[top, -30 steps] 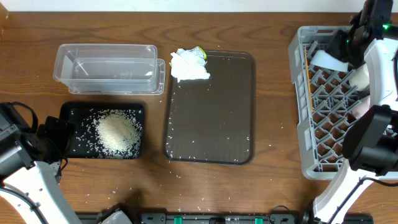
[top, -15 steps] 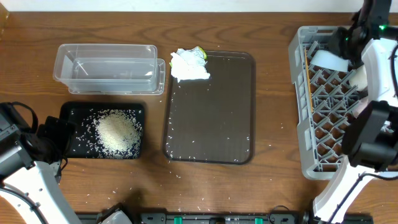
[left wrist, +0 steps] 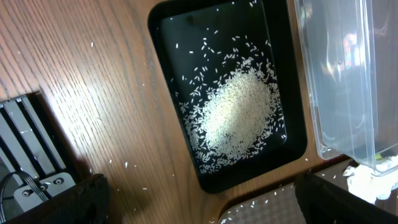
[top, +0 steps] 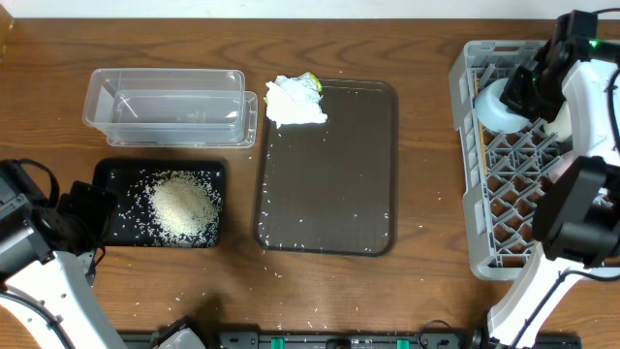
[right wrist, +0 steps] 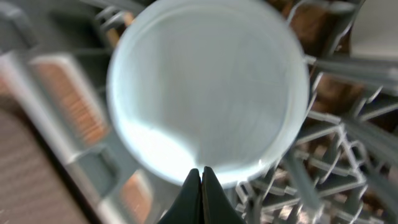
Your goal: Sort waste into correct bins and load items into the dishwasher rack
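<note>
1. Right tool (right wrist: 200, 179): in the right wrist view its fingers are pressed together on the near rim of the small light-blue bowl (right wrist: 208, 87). We read this as a clenched grasp on that rim.
2. Change: one second ago the overhead view showed the bowl as a slanted, edge-on shape. It now faces the camera as a full circle and has shifted toward the left wall of the dishwasher rack (top: 472, 194), at the rack's far end.
3. Meaning: we judge that the bowl is being turned and set among the pegs and that the loading step is nearly done. The tool has not let go. We cannot tell whether the bowl already rests on the pegs.
4. Left tool (left wrist: 202, 198): its fingers are spread wide and hold nothing. It hangs over the table (top: 417, 291) beside the black tray (top: 105, 171), as it did one second ago.
5. The rice (top: 182, 206) lies heaped in the black tray, with stray grains on the table and on the serving tray (top: 329, 165).
6. The paper wad (top: 294, 101) sits at the serving tray's far-left corner, just beside the clear tub (top: 165, 74), and has not moved. We judge it is still to be sorted.
</note>
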